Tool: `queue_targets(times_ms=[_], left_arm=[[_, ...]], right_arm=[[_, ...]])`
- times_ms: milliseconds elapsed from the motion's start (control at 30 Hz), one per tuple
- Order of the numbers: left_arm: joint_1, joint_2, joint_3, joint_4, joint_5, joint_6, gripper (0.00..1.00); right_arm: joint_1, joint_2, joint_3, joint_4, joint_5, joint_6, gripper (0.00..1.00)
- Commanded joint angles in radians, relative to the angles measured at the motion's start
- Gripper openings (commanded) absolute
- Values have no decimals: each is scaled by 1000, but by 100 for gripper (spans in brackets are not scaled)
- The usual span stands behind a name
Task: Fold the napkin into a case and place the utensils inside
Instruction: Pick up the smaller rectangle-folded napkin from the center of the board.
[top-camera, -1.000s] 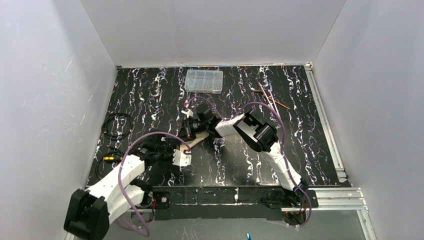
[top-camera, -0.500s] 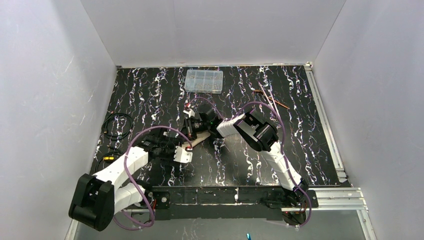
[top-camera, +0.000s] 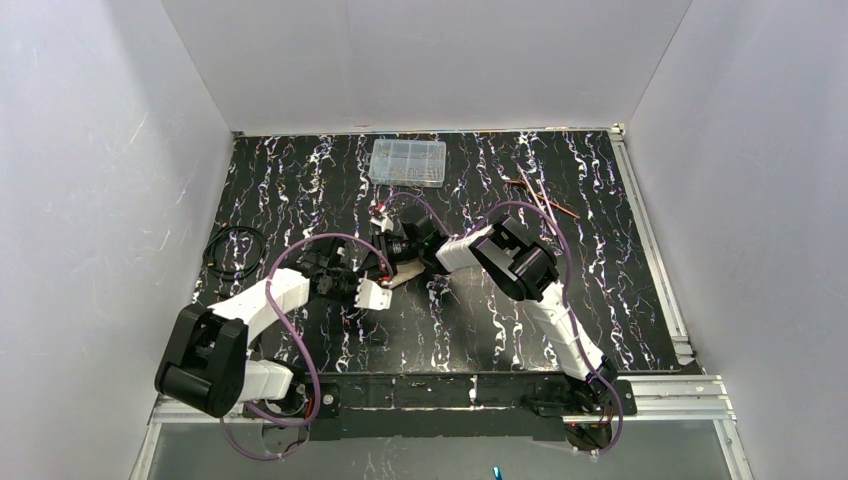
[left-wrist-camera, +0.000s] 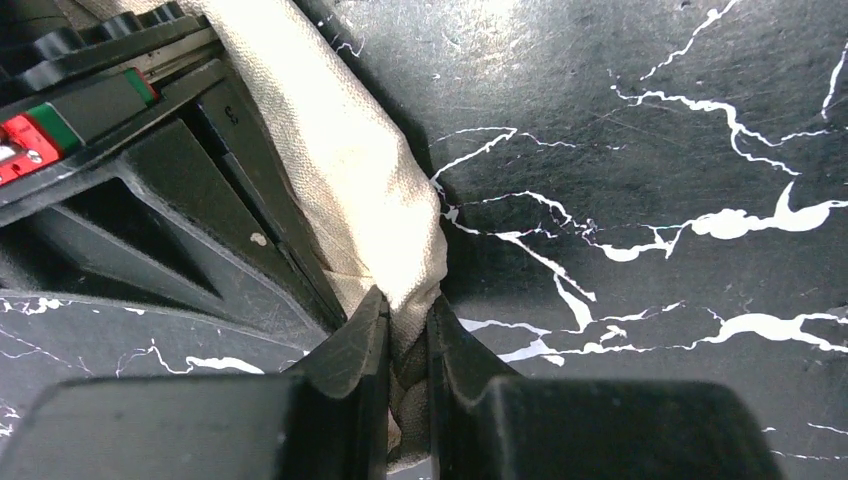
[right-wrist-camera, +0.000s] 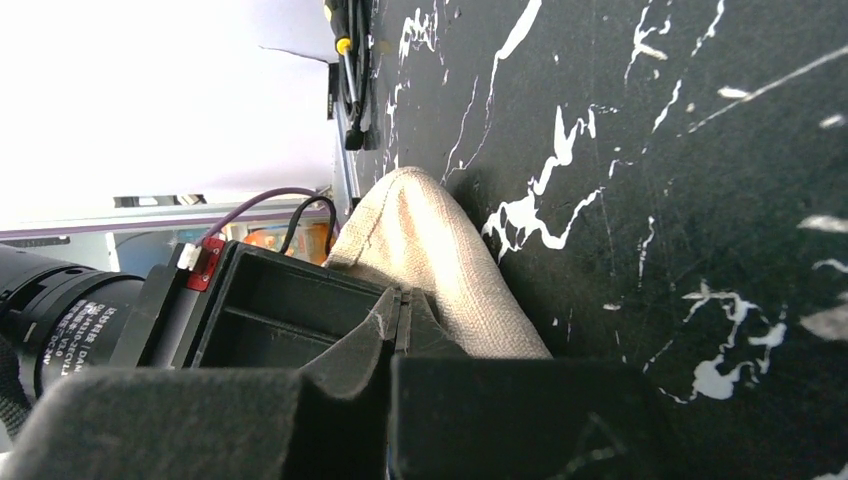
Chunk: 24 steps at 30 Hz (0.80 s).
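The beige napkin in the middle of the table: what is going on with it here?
Both arms hold the napkin, bunched into a narrow strip. The left gripper is shut on a fold of it; the right gripper appears shut on another part. The copper utensils lie apart at the far right, not yet inside.

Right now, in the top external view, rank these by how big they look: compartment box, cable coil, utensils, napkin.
1. clear compartment box
2. black cable coil: its span is close to the box's, so this pair is unsure
3. utensils: long but very thin
4. napkin: only a small patch shows, the rest is hidden
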Motion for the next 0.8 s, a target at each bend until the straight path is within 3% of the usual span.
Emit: queue_targets(times_ms=[0, 233, 400, 567, 667, 767], left_arm=[[3, 27, 36, -194, -6, -34, 0], [-47, -20, 221, -458, 126, -127, 0], [-63, -14, 386, -621, 291, -296, 0], [-63, 19, 556, -757, 518, -465, 0], [-71, 8, 598, -707, 665, -611, 0], [-73, 21, 614, -637, 791, -775, 0]], right_arm=[[-8, 56, -12, -256, 36, -119, 1], [-68, -49, 263, -722, 118, -439, 1], [-125, -61, 523, -1054, 228, -723, 4], [-181, -76, 499, -1078, 181, -824, 8], [-197, -112, 410, -1108, 159, -848, 2], [-234, -230, 210, -997, 175, -776, 1]])
